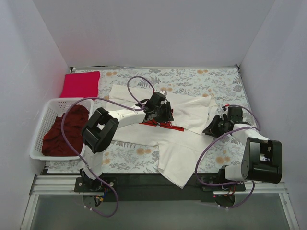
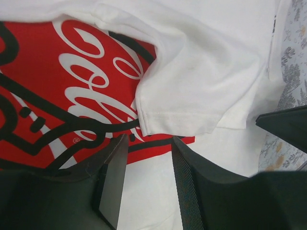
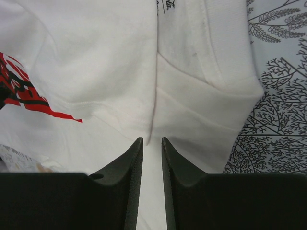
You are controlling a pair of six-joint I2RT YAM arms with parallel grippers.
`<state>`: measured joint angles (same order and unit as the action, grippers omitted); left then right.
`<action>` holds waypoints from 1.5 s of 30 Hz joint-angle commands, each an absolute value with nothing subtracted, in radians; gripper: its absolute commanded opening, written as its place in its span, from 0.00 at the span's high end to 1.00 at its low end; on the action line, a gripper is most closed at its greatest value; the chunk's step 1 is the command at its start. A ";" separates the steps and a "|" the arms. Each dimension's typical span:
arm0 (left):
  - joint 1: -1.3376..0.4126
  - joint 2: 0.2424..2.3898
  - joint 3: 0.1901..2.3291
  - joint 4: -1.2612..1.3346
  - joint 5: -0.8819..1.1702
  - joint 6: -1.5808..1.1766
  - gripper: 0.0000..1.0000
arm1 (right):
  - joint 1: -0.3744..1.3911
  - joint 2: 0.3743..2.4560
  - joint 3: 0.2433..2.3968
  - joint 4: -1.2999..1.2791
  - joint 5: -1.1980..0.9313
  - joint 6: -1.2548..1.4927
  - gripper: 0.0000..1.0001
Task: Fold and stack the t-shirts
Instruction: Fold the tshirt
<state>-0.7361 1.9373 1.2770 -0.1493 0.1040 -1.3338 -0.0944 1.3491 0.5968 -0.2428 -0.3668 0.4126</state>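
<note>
**White shirt spread mid-table, a gripper at each side**

At the far left, a white basket (image 1: 39,125) holds the maroon shirt (image 1: 64,133). Behind it the pink shirt (image 1: 80,84) lies folded flat on the flowered cloth (image 1: 192,79). The white shirt (image 1: 180,148) sprawls across the middle. The left gripper (image 1: 163,115) hangs over its red print (image 2: 43,91), jaws moderately apart and gripping nothing, a hem just ahead of them. The right gripper (image 1: 211,128) sits at the shirt's right edge, jaws nearly together. I cannot tell whether they pinch cloth.

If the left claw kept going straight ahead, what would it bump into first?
Most likely the cream-white t-shirt: its folded flap lies over the red print just ahead of the left gripper, though depth is unclear.
</note>
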 commanded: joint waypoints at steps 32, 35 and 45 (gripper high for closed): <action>-0.844 2.052 1.379 -0.183 0.014 -1.385 0.68 | -0.123 1.434 0.529 -0.049 -0.520 0.449 0.79; -0.845 2.057 1.385 -0.186 0.012 -1.387 0.70 | -0.121 1.439 0.528 -0.048 -0.525 0.446 0.82; -0.847 2.075 1.405 -0.198 -0.034 -1.388 1.00 | -0.123 1.427 0.532 -0.052 -0.523 0.440 0.99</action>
